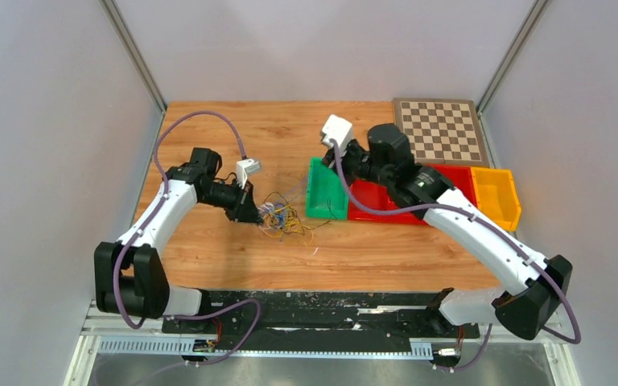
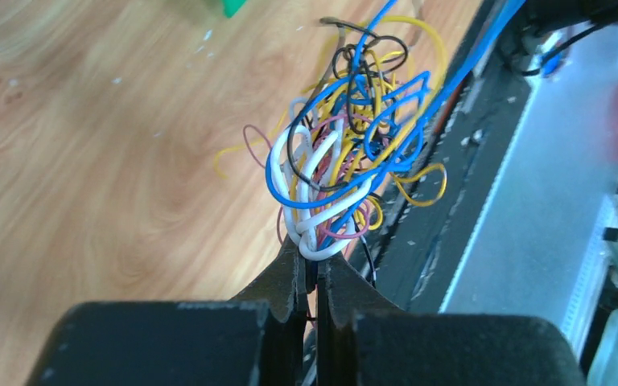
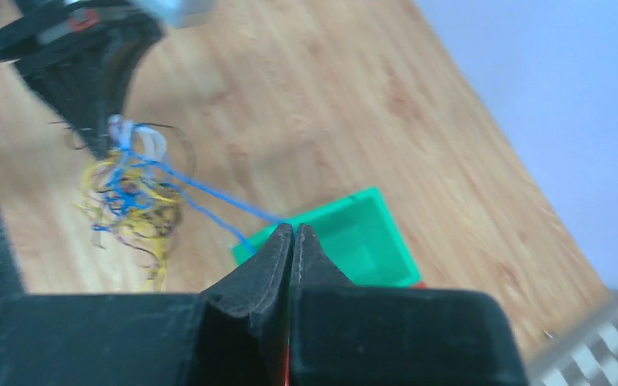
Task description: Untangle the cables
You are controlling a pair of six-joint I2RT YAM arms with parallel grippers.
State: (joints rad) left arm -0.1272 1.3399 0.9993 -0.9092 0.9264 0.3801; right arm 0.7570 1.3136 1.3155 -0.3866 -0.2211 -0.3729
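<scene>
The cables (image 1: 280,215) are one snarl held up above the tabletop (image 1: 386,257), just left of the green bin (image 1: 326,193). Left hand (image 2: 311,259) is clamped on the white loops at the snarl's edge. Right hand (image 3: 292,232) looks pinched shut on a blue strand (image 3: 225,199) running back to the clump. Pull apart too hard and I'd bet the knots cinch tighter, or that skinny strand just slips out.

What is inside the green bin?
The green bin shows, in its far part, only bare floor and walls. The near part is covered by the shut right end effector, where a blue cable ends, so whether that strand dips inside cannot be seen.
</scene>
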